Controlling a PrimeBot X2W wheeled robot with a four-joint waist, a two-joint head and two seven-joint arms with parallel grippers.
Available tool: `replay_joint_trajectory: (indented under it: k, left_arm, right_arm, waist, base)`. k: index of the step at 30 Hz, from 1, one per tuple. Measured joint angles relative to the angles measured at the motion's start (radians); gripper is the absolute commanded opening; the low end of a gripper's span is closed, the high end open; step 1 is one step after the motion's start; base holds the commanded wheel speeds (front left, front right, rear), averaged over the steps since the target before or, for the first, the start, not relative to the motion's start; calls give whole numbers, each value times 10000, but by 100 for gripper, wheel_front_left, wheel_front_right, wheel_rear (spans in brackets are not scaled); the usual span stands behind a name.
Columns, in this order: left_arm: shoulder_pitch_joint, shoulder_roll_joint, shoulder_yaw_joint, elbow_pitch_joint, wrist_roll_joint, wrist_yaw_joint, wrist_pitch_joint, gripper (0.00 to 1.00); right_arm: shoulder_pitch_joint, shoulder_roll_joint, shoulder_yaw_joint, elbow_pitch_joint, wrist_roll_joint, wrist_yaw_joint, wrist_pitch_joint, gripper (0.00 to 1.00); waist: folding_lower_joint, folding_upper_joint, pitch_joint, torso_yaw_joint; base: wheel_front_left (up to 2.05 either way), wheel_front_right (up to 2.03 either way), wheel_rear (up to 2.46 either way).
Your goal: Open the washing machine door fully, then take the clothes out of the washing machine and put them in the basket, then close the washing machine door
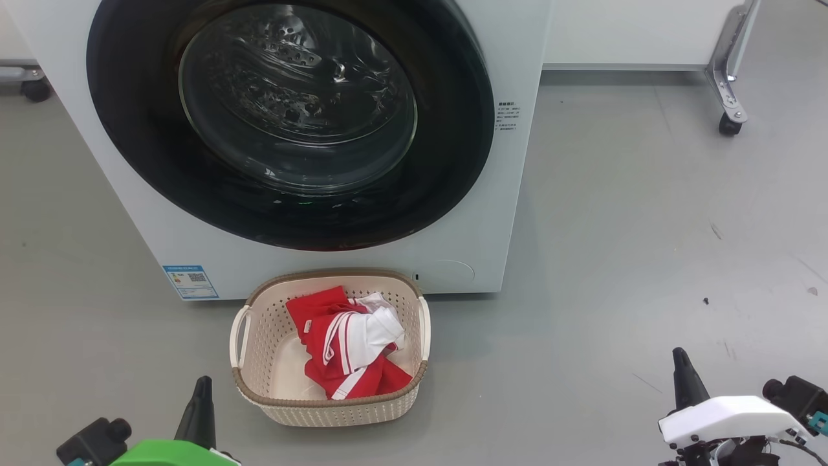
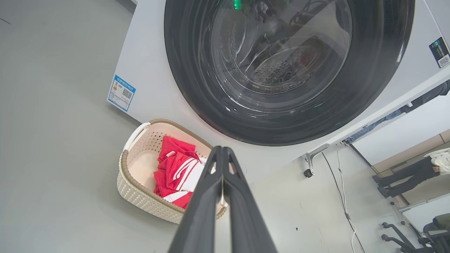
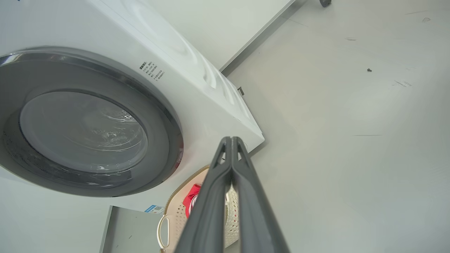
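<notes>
Grey, smooth floor runs under everything, scuffed here and there. Nearest, at the lower left of the head view, the left gripper on its green housing points up with its long dark jaws pressed together, holding nothing. At the lower right the right gripper, on a white housing, also has its jaws together and empty. Between them and a little further off, a small cream perforated plastic basket with a brown woven-look rim and loop handles stands on the floor. Inside it lie the bright red clothes with white stripes and panels, crumpled toward its right side. Just behind the basket stands the white front-loading washing machine, with a small blue label low on its front. Its large round glossy black door with the bulging clear glass bowl sits closed against the front, and the perforated steel drum shows through the glass. Beyond, to the right, a black castor carries a metal frame leg beside a white panel.
</notes>
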Motion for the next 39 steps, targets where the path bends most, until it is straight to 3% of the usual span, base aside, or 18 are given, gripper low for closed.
replay_joint_trajectory:
  k: [39]
  left_arm:
    - [-841,-4,1321,562,-5010,-851,1112,0]
  right_arm:
    - [-826,157,-1455,142,4715,514,1258,0]
  waist:
    - [0,0,128,-110]
  base:
    - [0,0,0]
